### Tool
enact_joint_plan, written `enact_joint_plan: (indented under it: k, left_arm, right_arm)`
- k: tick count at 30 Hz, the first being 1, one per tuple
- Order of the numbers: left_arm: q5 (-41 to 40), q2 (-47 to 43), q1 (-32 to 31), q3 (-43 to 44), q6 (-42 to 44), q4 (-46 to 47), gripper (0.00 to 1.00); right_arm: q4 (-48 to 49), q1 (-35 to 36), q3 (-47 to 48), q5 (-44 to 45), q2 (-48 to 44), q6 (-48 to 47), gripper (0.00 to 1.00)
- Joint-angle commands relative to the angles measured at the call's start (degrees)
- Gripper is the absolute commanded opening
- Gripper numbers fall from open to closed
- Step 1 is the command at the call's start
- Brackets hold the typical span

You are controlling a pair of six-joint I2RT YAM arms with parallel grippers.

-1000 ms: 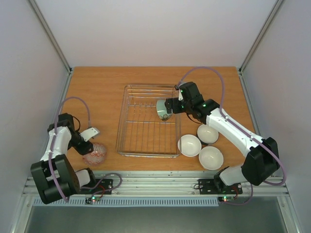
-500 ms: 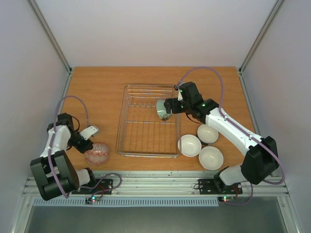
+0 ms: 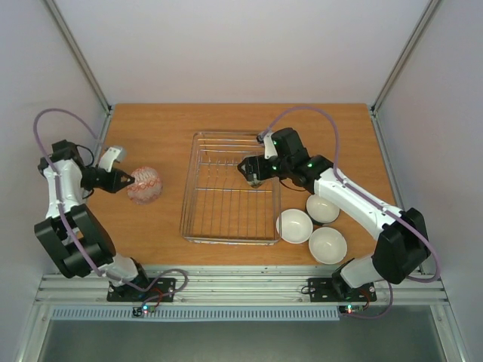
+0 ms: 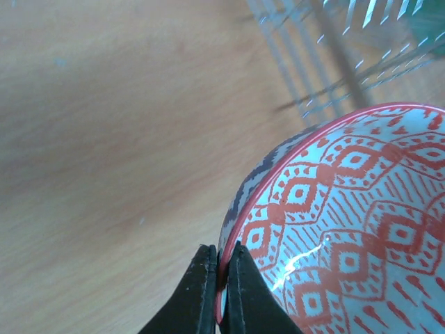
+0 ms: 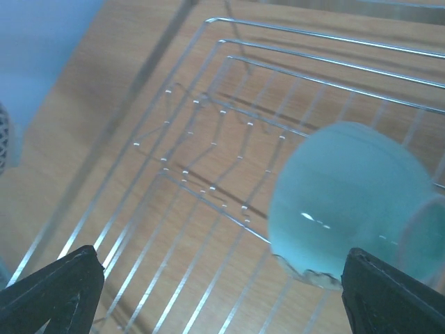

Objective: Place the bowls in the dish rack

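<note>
My left gripper (image 3: 123, 182) is shut on the rim of the red-blue patterned bowl (image 3: 145, 185) and holds it tilted above the table, left of the dish rack (image 3: 189, 188). In the left wrist view the fingertips (image 4: 221, 271) pinch the red rim of this bowl (image 4: 348, 209). My right gripper (image 3: 251, 167) hangs over the rack's far right part, jaws wide open (image 5: 222, 299). The mint green bowl (image 5: 348, 202) lies tipped on the rack's bars (image 5: 229, 59), close to the right finger. Three bowls with white insides (image 3: 294, 225) (image 3: 323, 207) (image 3: 327, 243) sit upright on the table right of the rack.
The silver wire rack lies in the middle of the wooden table (image 3: 151, 136), and its corner shows in the left wrist view (image 4: 334, 76). Pale walls close in the table on the left, back and right. An aluminium rail (image 3: 241, 283) runs along the near edge.
My left arm has lifted the patterned bowl from the front left and swung it back and up. My right gripper has shifted slightly left over the rack, covering the mint bowl from above.
</note>
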Motion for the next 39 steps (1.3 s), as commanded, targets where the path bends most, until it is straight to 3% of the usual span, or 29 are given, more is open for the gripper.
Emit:
enact_joint_plan:
  k: [1, 7, 14, 22, 29, 39]
  left_arm:
    - [14.47, -0.98, -0.61, 5.89, -5.50, -7.43, 0.00]
    - [18.34, -5.98, -5.38, 6.24, -13.65, -4.96, 0.01]
    - [25.58, -7.32, -10.73, 3.88, -19.10, -3.08, 0.00]
    - [24.31, -9.42, -18.25, 0.03, -27.52, 5.08, 0.01]
    - [21.50, -10.36, -22.31, -0.13, -31.10, 7.87, 0.00]
    - [19.04, -9.13, -23.64, -0.87, -32.87, 10.62, 0.01]
  right_arm:
    - [7.29, 0.29, -1.21, -10.75, 0.75, 3.28, 0.93]
    - [18.50, 0.38, -5.05, -18.95, 0.18, 7.87, 0.91]
    - [41.16, 0.56, -12.28, -28.07, 0.21, 17.23, 0.94]
    - [69.89, 0.48, -19.33, -32.59, 4.88, 31.25, 0.96]
    - [93.80, 0.51, -18.62, -36.24, 14.93, 46.55, 0.97]
    - [91.84, 3.02, -16.68, -37.25, 14.57, 45.93, 0.96]
